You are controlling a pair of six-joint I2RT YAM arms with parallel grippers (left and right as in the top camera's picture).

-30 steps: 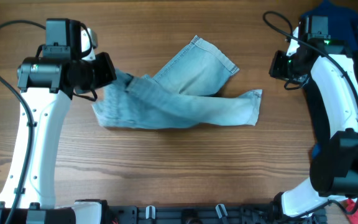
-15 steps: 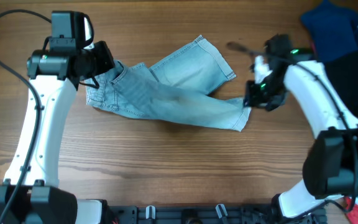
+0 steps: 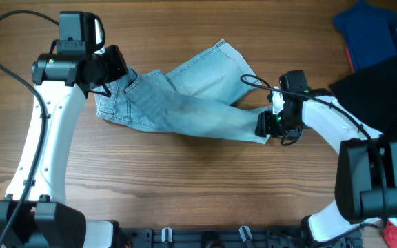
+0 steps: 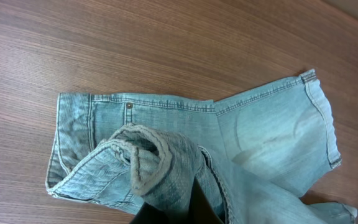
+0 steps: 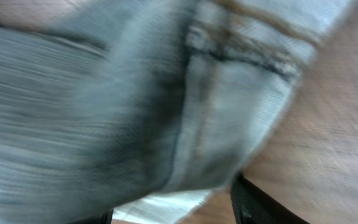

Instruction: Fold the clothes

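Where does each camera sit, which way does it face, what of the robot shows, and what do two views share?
Overhead: above the table, facing straight down; both arms, shorts between left end effector and right end effector.
Left wrist: on the left arm, facing down at the bunched waistband; a dark finger at bottom.
Right wrist: close on the blurred leg hem; dark finger below.
Shared: both wrist views show the overhead's shorts.
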